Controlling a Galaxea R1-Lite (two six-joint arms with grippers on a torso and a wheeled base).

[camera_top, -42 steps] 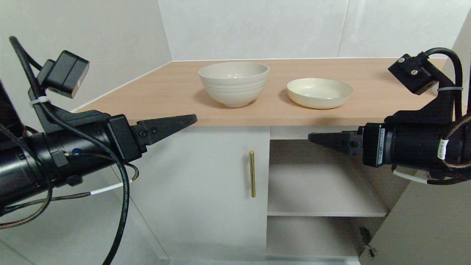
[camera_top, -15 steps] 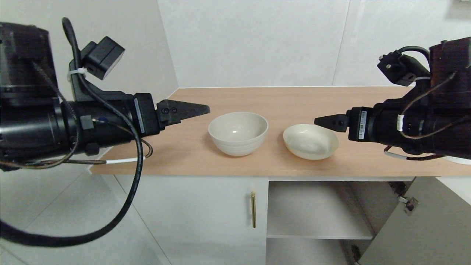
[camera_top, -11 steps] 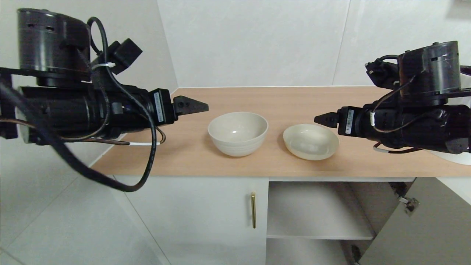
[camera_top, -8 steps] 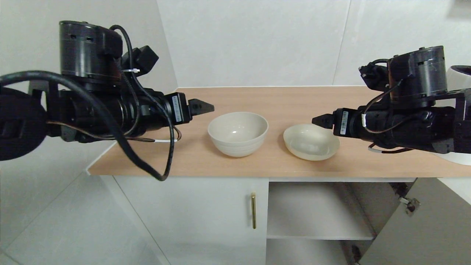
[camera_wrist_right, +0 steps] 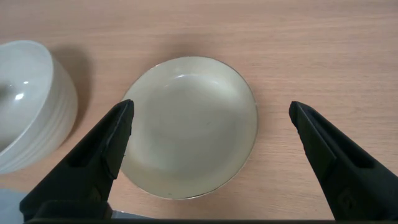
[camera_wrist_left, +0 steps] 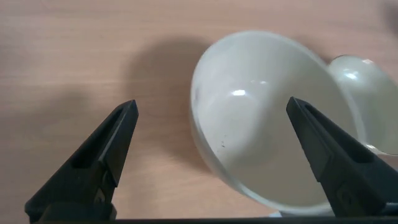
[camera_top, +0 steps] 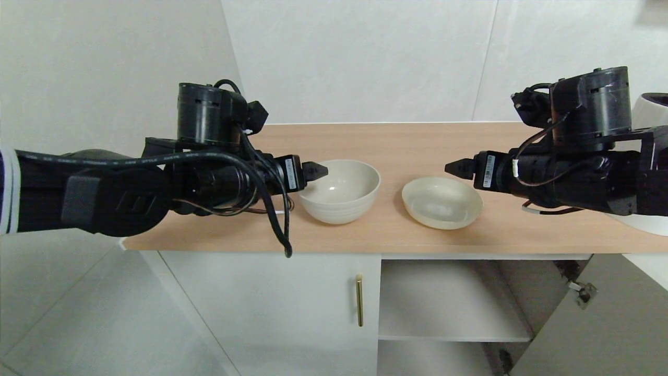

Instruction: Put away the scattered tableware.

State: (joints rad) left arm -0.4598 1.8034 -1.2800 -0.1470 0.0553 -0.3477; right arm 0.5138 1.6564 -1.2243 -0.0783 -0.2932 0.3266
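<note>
A deep cream bowl [camera_top: 339, 190] stands on the wooden countertop [camera_top: 396, 141], with a shallow cream plate [camera_top: 441, 202] to its right. My left gripper [camera_top: 315, 171] hovers at the bowl's left rim. In the left wrist view this gripper [camera_wrist_left: 211, 109] is open, its fingers straddling the bowl's near rim [camera_wrist_left: 261, 118]. My right gripper [camera_top: 454, 167] hangs just above the plate's far right edge. It is open [camera_wrist_right: 211, 112] in the right wrist view, spread wider than the plate [camera_wrist_right: 189, 124] below it. Neither gripper holds anything.
Below the counter, the left cabinet door is shut and has a brass handle [camera_top: 359, 300]. The right door [camera_top: 600, 324] is swung open, showing a white shelf [camera_top: 449, 313]. White walls close the back and the left side.
Over the last second my left arm has moved right, up to the bowl's rim, with its wrist rolled. The right arm stayed by the plate. Before that, the camera rose.
</note>
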